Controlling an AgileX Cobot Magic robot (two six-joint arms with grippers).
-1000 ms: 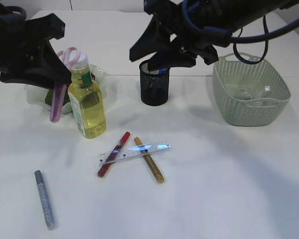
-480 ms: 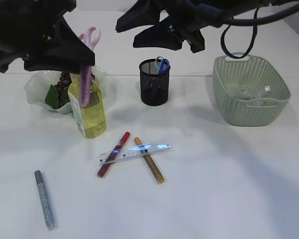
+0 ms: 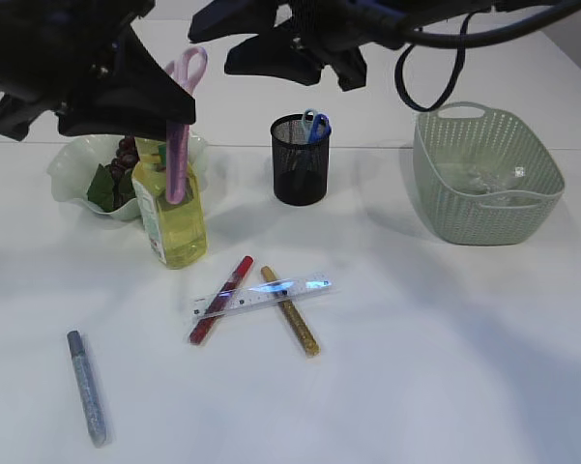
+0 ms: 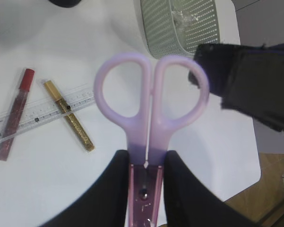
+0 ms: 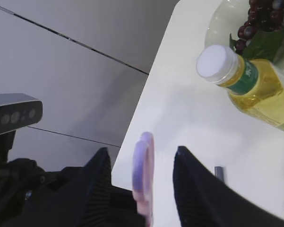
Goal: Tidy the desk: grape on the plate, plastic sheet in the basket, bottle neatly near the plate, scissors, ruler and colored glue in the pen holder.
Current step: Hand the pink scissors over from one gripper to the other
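From my remote station I see the left gripper (image 4: 146,175) closed on the pink scissors (image 3: 181,116) near the pivot, holding them in the air with handles up above the bottle (image 3: 170,208). The right gripper (image 5: 142,189) hovers open, its fingers either side of the pink handles but not clearly touching; I think a handover is under way. My sense is the task is about half done. The grapes (image 3: 126,155) sit on the plate (image 3: 68,174), the bottle stands just beside it, and the plastic sheet (image 3: 483,179) lies in the basket (image 3: 522,227). Blue scissors (image 3: 314,124) already stand in the pen holder (image 3: 300,164). Still on the desk are the ruler (image 3: 261,297), lying across the red glue (image 3: 220,300) and gold glue (image 3: 290,311), and the silver glue (image 3: 87,387) well apart.
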